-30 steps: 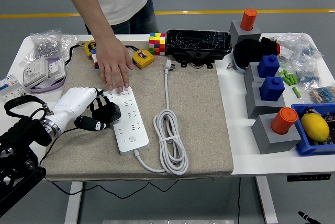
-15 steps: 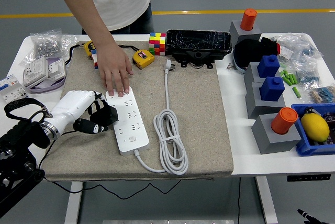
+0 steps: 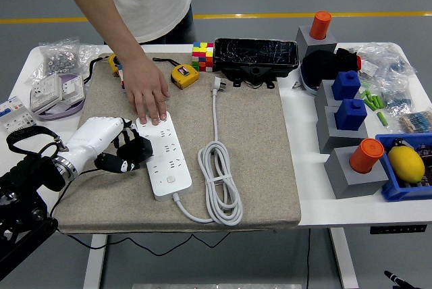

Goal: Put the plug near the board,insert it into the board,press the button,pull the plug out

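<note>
Your one black plug [image 3: 132,151] sits in the curled fingers of your left hand [image 3: 108,147], held at the left edge of the single white board [image 3: 164,155], touching or just beside it; whether its pins are in a socket can't be told. The board lies on a beige mat [image 3: 256,154], its white cord [image 3: 219,181] coiled to its right, running up to a second, white plug [image 3: 217,85]. A person's hand [image 3: 147,92] presses flat on the board's far end, fingertips on its top. Your right hand is out of view. On the mat's far part lie two yellow tape measures [image 3: 183,75], two colour cubes [image 3: 202,56] and one black tray [image 3: 256,56]. At right stand two blue blocks [image 3: 347,100], two orange caps [image 3: 365,155] on grey stands, and one lemon [image 3: 406,164] in a blue bin [image 3: 391,191].
</note>
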Motion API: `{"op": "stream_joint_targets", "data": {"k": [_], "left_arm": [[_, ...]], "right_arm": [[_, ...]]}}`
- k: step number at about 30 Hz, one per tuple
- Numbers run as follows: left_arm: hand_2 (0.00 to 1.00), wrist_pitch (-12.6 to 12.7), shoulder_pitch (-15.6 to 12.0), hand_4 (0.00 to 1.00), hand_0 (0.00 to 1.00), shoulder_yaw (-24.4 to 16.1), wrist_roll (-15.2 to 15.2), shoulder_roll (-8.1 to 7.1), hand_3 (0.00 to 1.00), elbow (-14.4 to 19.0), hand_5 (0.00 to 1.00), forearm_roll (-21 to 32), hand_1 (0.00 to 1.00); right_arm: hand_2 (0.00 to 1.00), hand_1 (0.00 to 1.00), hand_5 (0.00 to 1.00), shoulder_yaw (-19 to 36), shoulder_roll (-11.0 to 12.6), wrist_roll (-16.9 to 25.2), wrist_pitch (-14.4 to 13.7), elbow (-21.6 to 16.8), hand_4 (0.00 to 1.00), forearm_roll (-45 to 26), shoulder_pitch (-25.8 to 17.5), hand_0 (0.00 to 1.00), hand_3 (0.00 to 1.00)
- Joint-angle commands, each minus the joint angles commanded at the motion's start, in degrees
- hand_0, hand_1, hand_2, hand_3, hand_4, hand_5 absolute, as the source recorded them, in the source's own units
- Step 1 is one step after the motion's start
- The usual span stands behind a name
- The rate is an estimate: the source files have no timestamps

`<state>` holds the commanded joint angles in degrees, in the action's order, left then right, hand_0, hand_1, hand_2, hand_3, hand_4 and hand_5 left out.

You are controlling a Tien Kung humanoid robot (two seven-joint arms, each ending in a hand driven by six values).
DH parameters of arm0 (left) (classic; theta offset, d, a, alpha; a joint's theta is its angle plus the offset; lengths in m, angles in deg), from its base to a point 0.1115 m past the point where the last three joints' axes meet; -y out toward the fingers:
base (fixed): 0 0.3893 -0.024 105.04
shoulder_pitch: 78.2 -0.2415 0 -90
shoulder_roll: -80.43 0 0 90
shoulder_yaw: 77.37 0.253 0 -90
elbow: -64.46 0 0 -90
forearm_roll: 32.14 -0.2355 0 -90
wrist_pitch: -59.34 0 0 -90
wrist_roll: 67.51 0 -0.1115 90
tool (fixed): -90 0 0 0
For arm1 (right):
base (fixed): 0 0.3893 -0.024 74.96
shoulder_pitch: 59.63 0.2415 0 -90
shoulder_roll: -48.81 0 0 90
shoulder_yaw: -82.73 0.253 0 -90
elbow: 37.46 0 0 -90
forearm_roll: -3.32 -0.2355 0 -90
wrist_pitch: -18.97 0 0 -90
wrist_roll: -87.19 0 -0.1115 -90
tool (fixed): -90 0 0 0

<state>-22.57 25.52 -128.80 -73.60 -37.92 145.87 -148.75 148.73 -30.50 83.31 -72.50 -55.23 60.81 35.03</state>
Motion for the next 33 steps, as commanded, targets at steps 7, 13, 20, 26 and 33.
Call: {"op": "stream_joint_targets", "data": {"k": [7, 13, 20, 26, 33], "left_arm": [[0.486, -1.44, -0.05, 0.974, 0.408, 0.02, -1.78, 0.14, 0.552, 0.03, 0.002, -0.21, 0.414], [0.579, -1.77, -0.33, 0.998, 0.501, -0.39, -1.45, -0.06, 0.606, 0.18, 0.137, 0.24, 0.621], [0.667, -1.93, -0.18, 0.998, 0.534, -0.19, -0.82, -0.02, 0.703, 0.60, 0.234, 0.95, 0.655], [0.670, -1.77, -0.12, 0.998, 0.551, -0.12, -0.82, 0.16, 0.708, 0.90, 0.246, 1.20, 0.664], [0.633, -1.62, -0.25, 0.998, 0.542, 0.07, -0.85, 0.24, 0.707, 1.01, 0.251, 1.61, 0.629]], "right_arm": [[0.677, 0.671, 0.564, -0.07, -0.01, 0.03, 0.01, -0.10, 0.998, 0.00, -0.03, 0.659, 0.586], [0.676, 0.671, 0.564, 0.01, 0.00, 0.05, 0.03, -0.01, 0.998, 0.07, -0.15, 0.660, 0.586], [0.675, 0.671, 0.564, 0.14, 0.01, 0.08, 0.03, -0.07, 0.998, 0.09, -0.01, 0.659, 0.585], [0.675, 0.671, 0.562, 0.05, 0.04, 0.10, 0.06, -0.09, 0.998, 0.06, -0.01, 0.658, 0.585], [0.675, 0.670, 0.564, 0.00, 0.02, 0.11, 0.06, -0.04, 0.998, 0.06, -0.11, 0.663, 0.586]]}}
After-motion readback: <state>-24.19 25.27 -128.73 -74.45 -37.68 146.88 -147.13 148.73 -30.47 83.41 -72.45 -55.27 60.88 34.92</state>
